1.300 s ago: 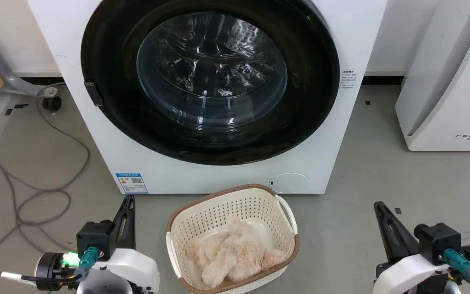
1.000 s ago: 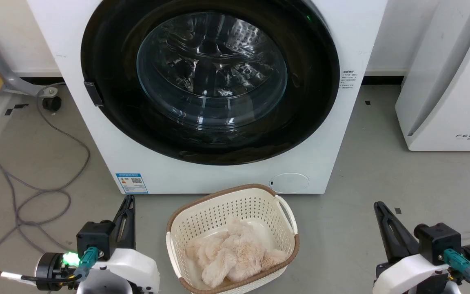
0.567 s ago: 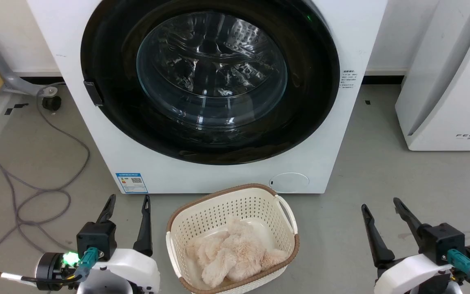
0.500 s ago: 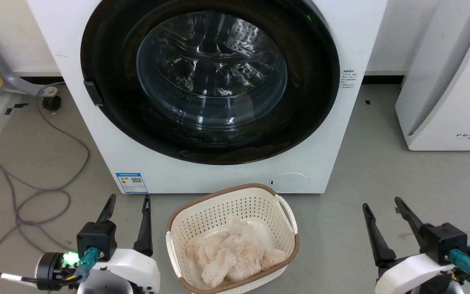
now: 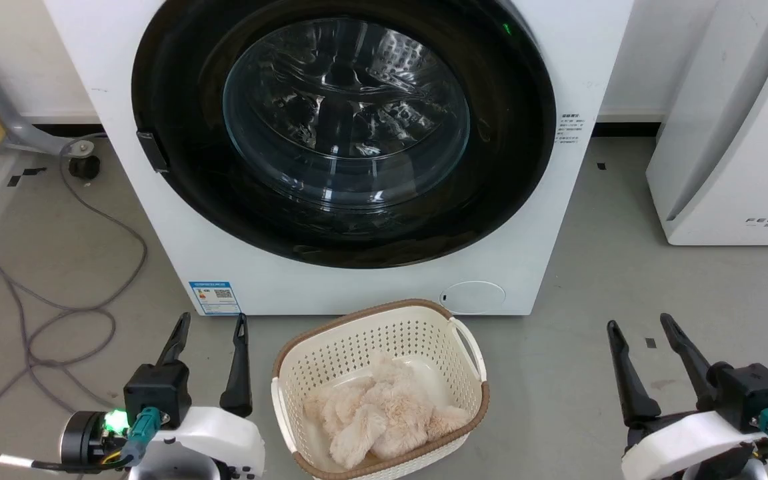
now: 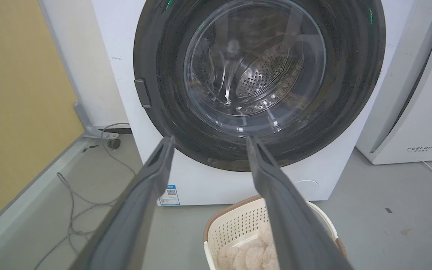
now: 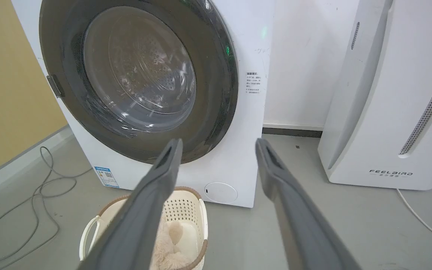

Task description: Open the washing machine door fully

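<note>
Low on the grey floor (image 5: 591, 267), straight ahead of the robot, stands a cream perforated plastic basket (image 5: 371, 340) with a brown rim and white side handles. Inside it lies a heap of pale beige fluffy cloth (image 5: 377, 413), bunched toward the near side and leaving part of the smooth bottom bare at the back.

Just behind the basket rises the white washing machine (image 5: 177, 267). Its washing machine door (image 5: 344, 127), a large round glossy black disc with a bulging clear glass bowl at the centre, lies closed flat against the machine's front. A small dark tab (image 5: 153, 152) sits at the disc's left edge. Through the glass, the left wrist view shows the holed wall of the steel drum (image 6: 261, 71).

Beside the basket on its left, the left claw (image 5: 213, 319) points up toward the machine, its two long dark fingers spread and holding nothing. On the right, well apart from the basket, the right claw (image 5: 641, 322) is likewise spread and empty. Neither claw touches the door. A tall white appliance (image 5: 724, 133) stands to the right of the machine.
</note>
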